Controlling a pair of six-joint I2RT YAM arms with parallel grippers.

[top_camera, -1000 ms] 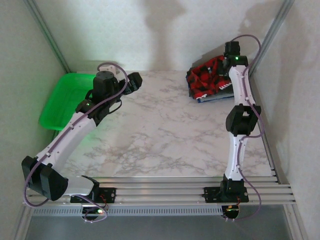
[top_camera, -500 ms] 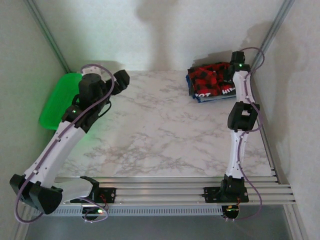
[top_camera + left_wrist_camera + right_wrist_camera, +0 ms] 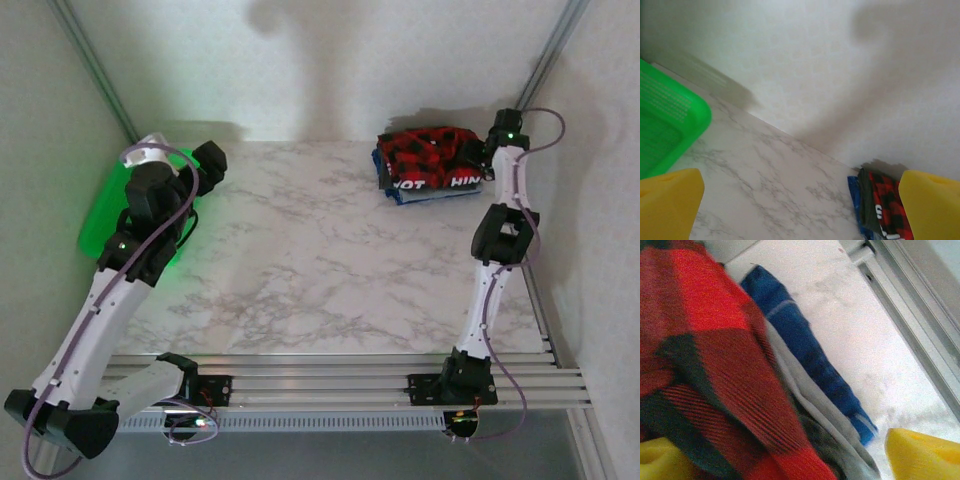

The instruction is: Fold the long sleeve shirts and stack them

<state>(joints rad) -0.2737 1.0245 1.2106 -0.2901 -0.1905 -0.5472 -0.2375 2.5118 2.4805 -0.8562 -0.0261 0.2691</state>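
- One stack of three folded garments sits at the far right corner of the tabletop, near the back wall.
- On top is one plaid flannel shirt. It is red-and-black buffalo check in a soft, ribbed weave, and white lettering runs along its near edge in the top view.
- Beneath it is one grey-olive shirt, seen as a thin, smooth layer at the stack's side.
- At the bottom is one blue garment. Its rounded folded edge pokes out past the two above and has a pale stitched line across it.
- The tabletop is white marble-patterned with grey veins, and a metal rail runs along its right side.
- One green plastic basket with a fine grid wall stands at the far left, well apart from the stack.
- The right jaws stand wide apart at the right side of the stack. Their yellow foam pads clamp nothing, and the plaid edge overlaps the other pad.
- The left jaws are also spread wide and empty, with yellow fingers, raised over the tabletop beside the basket.
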